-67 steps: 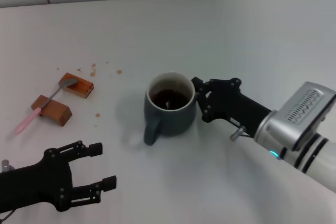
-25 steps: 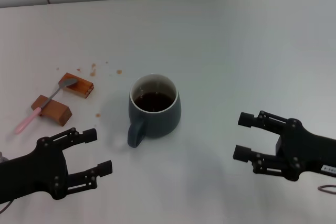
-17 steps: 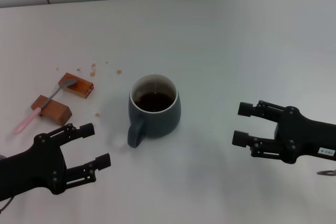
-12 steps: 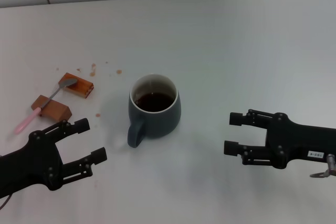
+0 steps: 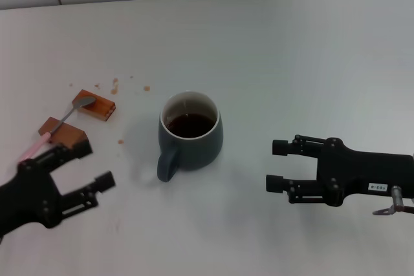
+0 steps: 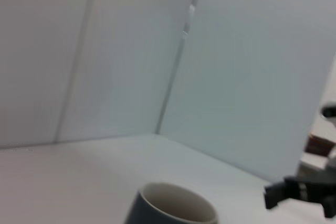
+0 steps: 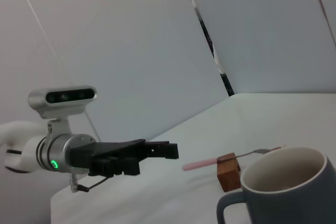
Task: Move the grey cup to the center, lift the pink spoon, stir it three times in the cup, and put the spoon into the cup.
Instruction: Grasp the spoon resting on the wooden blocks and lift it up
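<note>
I saw two brown wooden blocks [image 5: 80, 123] just ahead of my left pincer, crumbs [image 5: 123, 85] scattered on the white table [image 5: 291, 50] beyond.

The left gripper [image 5: 81, 165] covered part of the spoon's [image 5: 63, 121] pink handle in the head view, so the handle's near end could not be followed. That arm ran off the picture's near left corner. The right gripper's [image 5: 275, 165] arm was cut by the right edge. In the left wrist view only the rim and upper body of the cup [image 6: 176, 206] showed, the rest falling outside the frame. In the right wrist view the cup [image 7: 278, 190] was cut too, and its liquid stayed hidden behind the rim.
</note>
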Available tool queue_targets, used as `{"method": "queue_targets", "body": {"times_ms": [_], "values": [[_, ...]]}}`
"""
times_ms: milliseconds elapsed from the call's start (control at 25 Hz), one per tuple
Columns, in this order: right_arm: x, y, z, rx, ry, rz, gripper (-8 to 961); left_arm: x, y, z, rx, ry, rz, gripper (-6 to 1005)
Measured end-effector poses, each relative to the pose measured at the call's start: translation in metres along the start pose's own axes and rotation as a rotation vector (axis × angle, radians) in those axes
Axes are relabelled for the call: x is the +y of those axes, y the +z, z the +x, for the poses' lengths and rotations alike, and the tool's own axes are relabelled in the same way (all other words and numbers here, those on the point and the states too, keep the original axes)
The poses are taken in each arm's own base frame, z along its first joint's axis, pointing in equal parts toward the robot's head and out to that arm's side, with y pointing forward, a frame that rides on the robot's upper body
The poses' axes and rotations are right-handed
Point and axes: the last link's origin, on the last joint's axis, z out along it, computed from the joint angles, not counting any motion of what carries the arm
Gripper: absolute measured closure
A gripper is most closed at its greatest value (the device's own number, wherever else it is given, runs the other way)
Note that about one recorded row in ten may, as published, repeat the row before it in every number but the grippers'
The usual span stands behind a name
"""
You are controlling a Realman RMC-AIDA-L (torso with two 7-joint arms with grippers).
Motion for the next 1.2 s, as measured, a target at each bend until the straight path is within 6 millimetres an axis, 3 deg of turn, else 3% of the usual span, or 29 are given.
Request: {"method": "queue_targets", "body": {"times_ms": [280,400,520,760,1200], "values": [[-0.002,0.002,-0.001,0.0,-0.003,0.003,129,-0.008,-0.027,0.006,0.213,-0.154,0.16,177],[-0.002,0.002,-0.002,0.0,-0.003,0.003,129,-0.008,-0.027,0.006,0.213,-0.154,0.16,177],[-0.003,0.002,-0.002,0.002,-0.005,0.006,130,-0.016,-0.049,0.01,0.374,-0.323,0.269,177],[-0.004,0.003,-0.002,0.005,-0.006,0.009,130,-0.027,-0.053,0.003,0.408,-0.512,0.338,177],[-0.003,0.003,-0.001,0.011,-0.005,0.006,130,-0.036,-0.068,-0.018,0.445,-0.685,0.479,178]]}}
